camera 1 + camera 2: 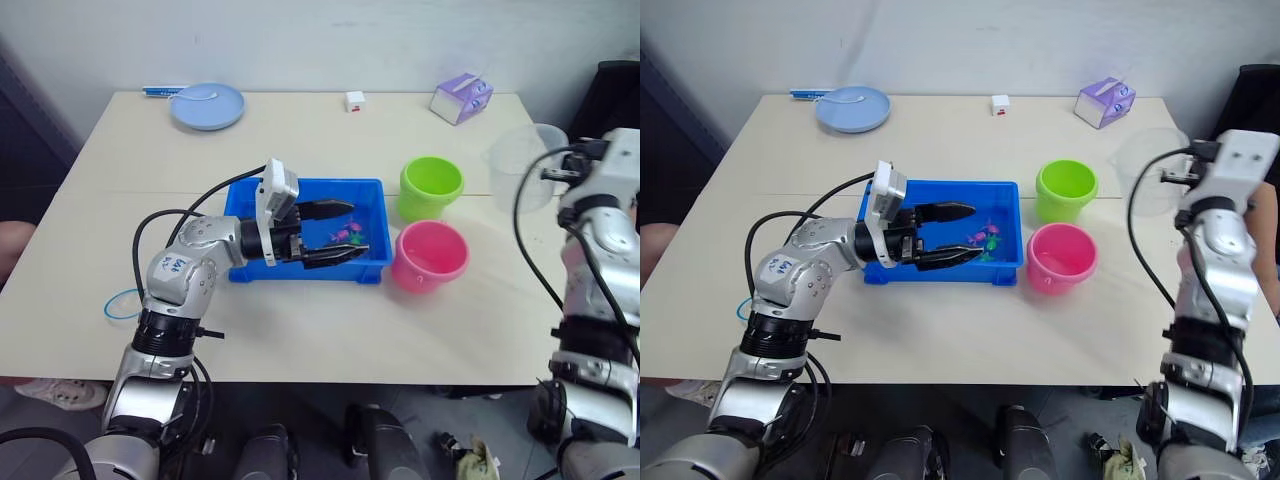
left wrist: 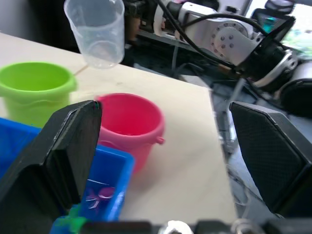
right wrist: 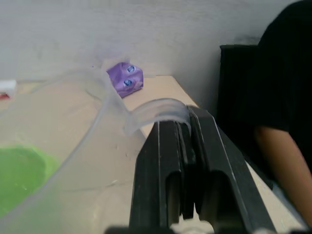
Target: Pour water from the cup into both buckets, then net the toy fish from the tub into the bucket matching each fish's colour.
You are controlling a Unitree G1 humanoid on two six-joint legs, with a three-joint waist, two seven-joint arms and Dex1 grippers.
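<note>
The right end effector (image 3: 178,146) is closed on the handle of the clear cup (image 1: 1147,170) and holds it in the air above the right edge of the surface (image 1: 330,330), well to the right of the lime green bucket (image 1: 431,186) and the pink bucket (image 1: 430,255). The cup stands nearly upright and looks empty or almost empty, and the pink bucket seems to have some water at its bottom; for the green one I cannot tell. So I judge that the pouring is finished or nearly finished, and the step in hand is to put the cup away and start with the fish. The left end effector (image 1: 335,233) hangs over the blue tub (image 1: 240,195) with its two black fingers (image 2: 63,151) wide apart and nothing between them. The toy fish (image 1: 348,235), pink and green, lie together in the right part of the tub, just beside these fingertips. To do it well, the cup should go down on a free place of the surface to the right of the buckets, straight and slow, so it does not knock the green bucket. I see the net's blue hoop at the left of the surface, beside the left arm, so the left arm first must fetch it. The fish are very small and probably slippery, so each scoop should come from below, and the colour must be checked before dropping: pink to pink, green to green
</note>
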